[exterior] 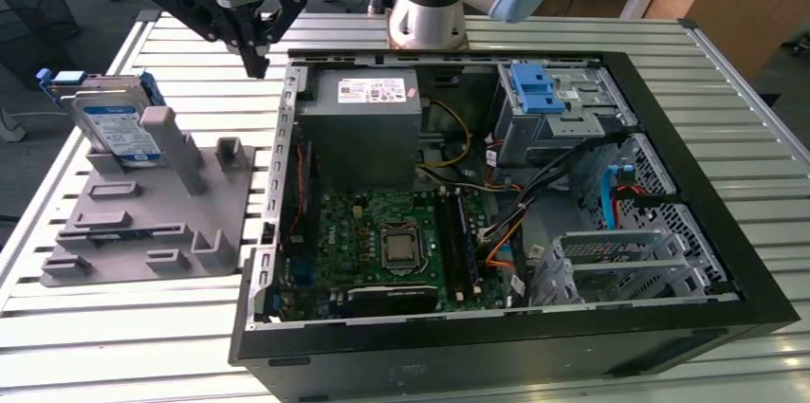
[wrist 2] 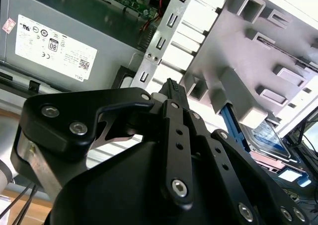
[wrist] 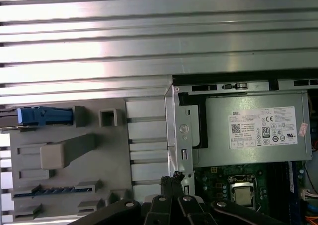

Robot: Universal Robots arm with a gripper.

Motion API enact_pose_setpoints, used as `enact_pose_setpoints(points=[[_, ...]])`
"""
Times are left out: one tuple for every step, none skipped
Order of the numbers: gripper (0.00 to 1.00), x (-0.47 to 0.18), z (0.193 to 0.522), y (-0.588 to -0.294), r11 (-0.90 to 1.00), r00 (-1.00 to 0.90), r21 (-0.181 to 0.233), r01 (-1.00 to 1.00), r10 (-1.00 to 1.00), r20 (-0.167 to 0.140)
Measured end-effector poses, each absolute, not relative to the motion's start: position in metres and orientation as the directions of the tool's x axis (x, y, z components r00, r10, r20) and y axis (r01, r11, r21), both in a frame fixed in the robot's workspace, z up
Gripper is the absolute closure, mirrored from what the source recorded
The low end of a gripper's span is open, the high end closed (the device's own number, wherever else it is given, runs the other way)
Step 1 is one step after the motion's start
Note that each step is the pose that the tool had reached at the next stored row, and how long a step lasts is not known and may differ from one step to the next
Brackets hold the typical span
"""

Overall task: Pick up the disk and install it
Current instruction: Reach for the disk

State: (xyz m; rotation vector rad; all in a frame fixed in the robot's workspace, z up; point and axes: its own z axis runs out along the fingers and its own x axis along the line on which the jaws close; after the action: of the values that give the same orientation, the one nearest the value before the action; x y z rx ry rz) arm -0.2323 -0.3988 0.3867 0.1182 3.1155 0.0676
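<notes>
So the disk is sitting in its blue carrier frame, propped up on edge at the far end of the grey holder block. That's over on the exterior view's left, on the slatted metal tabletop. In the first wrist view we see the disk edge-on as a blue strip, and in the second wrist view a bit of its label peeks out behind the block.

The claw is clenched with nothing in it, fingertips pinched to a point. It hangs over the strip of tabletop between the holder block and the open PC case, clear of the disk. It's right by the case corner where the power supply sits. Beyond that we've got the motherboard and the drive cage with its blue latch.
</notes>
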Motion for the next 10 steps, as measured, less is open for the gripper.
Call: enact_pose_setpoints(points=[[0.89,-0.235,0.387,-0.399,0.996,-0.997,0.044,0.075,0.076,-0.021],[0.89,-0.239,0.387,-0.399,0.996,-0.997,0.044,0.075,0.076,-0.021],[0.89,-0.243,0.386,-0.398,0.996,-0.997,0.044,0.075,0.076,-0.022],[0.89,-0.247,0.386,-0.396,0.996,-0.997,0.044,0.075,0.076,-0.021],[0.89,-0.251,0.386,-0.394,0.996,-0.997,0.044,0.075,0.076,-0.022],[0.89,-0.254,0.385,-0.392,0.996,-0.997,0.044,0.075,0.076,-0.022],[0.89,-0.257,0.385,-0.389,0.996,-0.997,0.044,0.075,0.076,-0.021],[0.89,-0.261,0.385,-0.387,0.996,-0.997,0.044,0.075,0.076,-0.022],[0.89,-0.264,0.384,-0.385,0.996,-0.997,0.044,0.075,0.076,-0.022],[0.89,-0.267,0.384,-0.383,0.996,-0.997,0.044,0.075,0.076,-0.021]])
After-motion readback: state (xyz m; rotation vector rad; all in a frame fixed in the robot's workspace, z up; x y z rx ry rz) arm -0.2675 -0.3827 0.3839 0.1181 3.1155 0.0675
